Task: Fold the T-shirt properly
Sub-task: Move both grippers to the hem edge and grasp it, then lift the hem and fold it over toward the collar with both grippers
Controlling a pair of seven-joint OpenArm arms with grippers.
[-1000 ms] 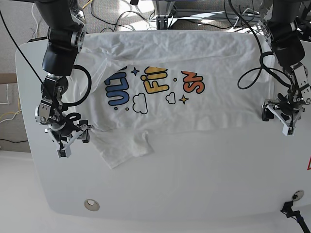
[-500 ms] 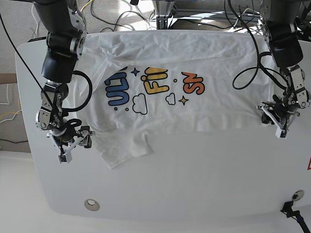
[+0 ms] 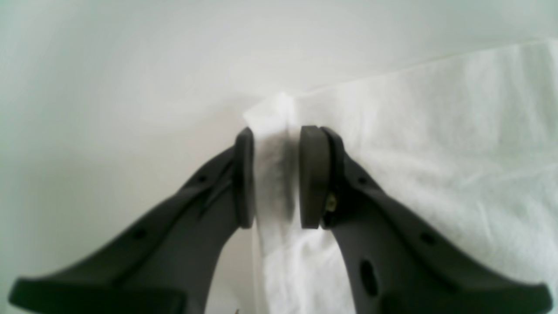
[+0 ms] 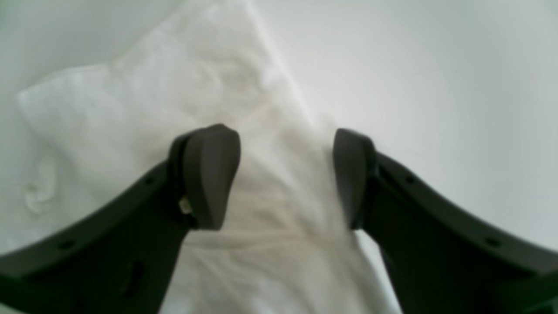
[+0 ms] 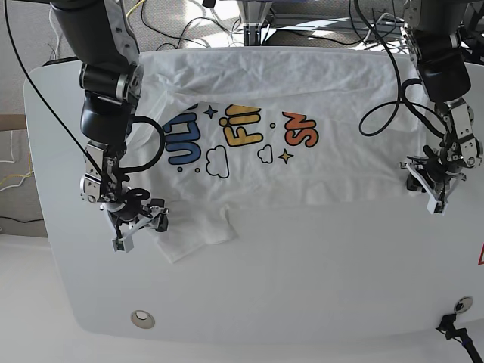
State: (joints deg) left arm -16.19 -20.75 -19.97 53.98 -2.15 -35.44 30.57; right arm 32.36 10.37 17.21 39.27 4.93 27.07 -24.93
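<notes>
The white T-shirt (image 5: 249,91) lies spread on the white table (image 5: 302,280), with its blue, yellow and orange print (image 5: 242,136) facing up. At the right of the base view, my left gripper (image 5: 427,187) sits at the shirt's bottom corner. In the left wrist view the left gripper (image 3: 272,174) is part open around a raised fold of the T-shirt (image 3: 436,152). My right gripper (image 5: 140,227) is at the lower sleeve (image 5: 193,231), on the left of the base view. In the right wrist view the right gripper (image 4: 281,174) stands open, its pads either side of the T-shirt (image 4: 196,78).
Cables and frame parts run behind the table's far edge (image 5: 249,26). A round metal ring (image 5: 141,319) is set into the table near its front left. A black cable plug (image 5: 454,325) sits at the front right corner.
My left gripper has partly closed around the shirt's corner. The right arm has moved rightward in the base view, from beside the shirt onto the sleeve, jaws still open.
</notes>
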